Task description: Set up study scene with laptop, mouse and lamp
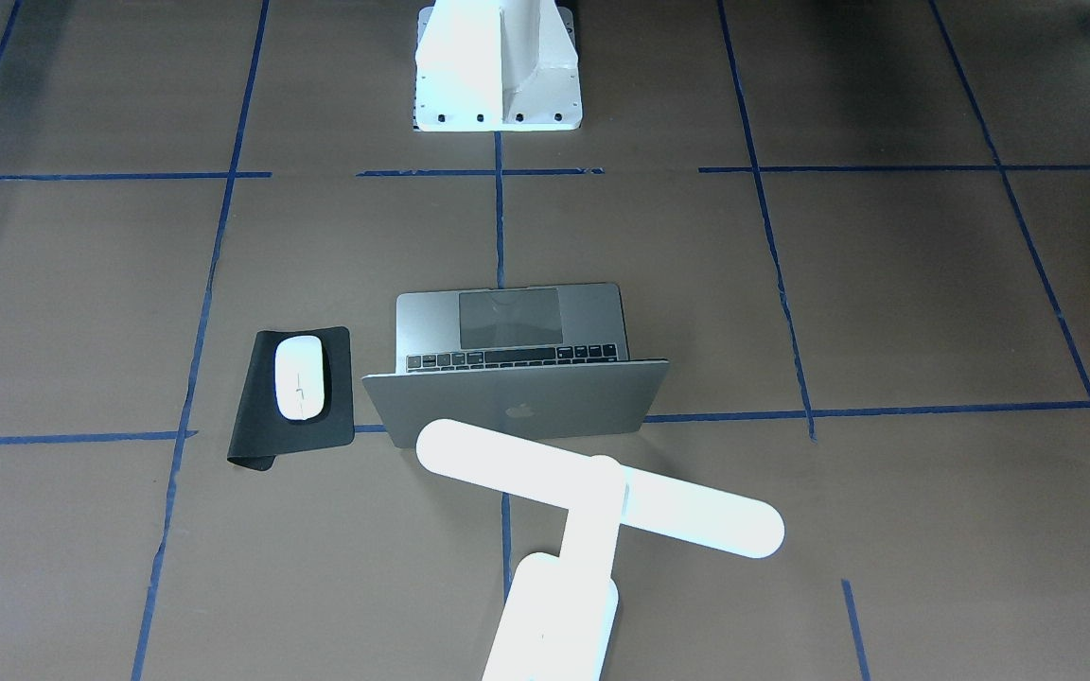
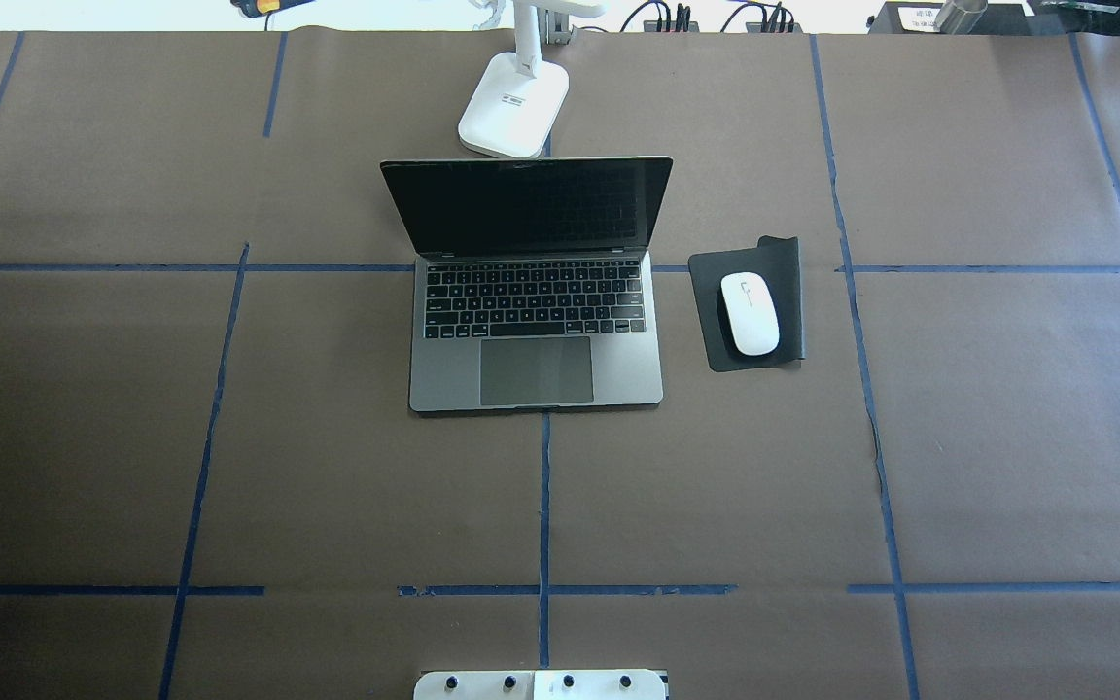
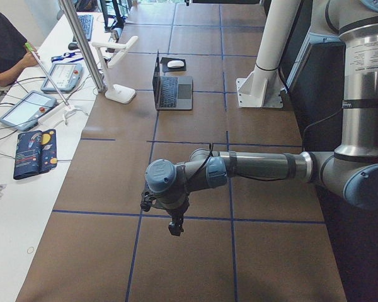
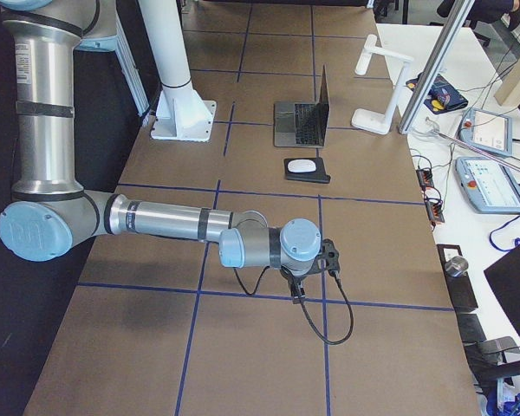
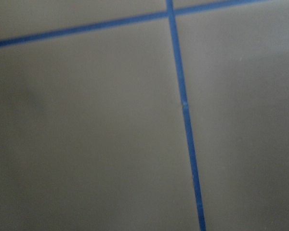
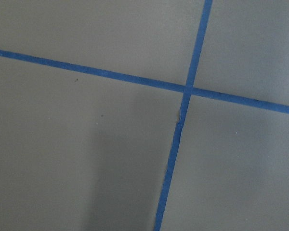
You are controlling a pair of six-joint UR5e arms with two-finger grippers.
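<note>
Table [image 2: 132, 437]: brown paper, blue tape grid.
Fingers: spread or pressed, cannot tell; left gripper [image 3: 174, 227] and right gripper [image 4: 295, 293] hang over bare paper.
Laptop [image 2: 536, 331]: open, centre.
Mouse [image 2: 750, 313]: on mat [image 2: 791, 282] beside it.
Lamp [image 2: 513, 107]: behind the screen.
Advice: setup looks finished; any move should steer wide.

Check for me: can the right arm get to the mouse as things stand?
Probably yes. The mouse lies in the open on its black mat, to the robot's right of the laptop, with nothing standing over it. The right arm hangs over the table, with no object between it and the mouse.
</note>
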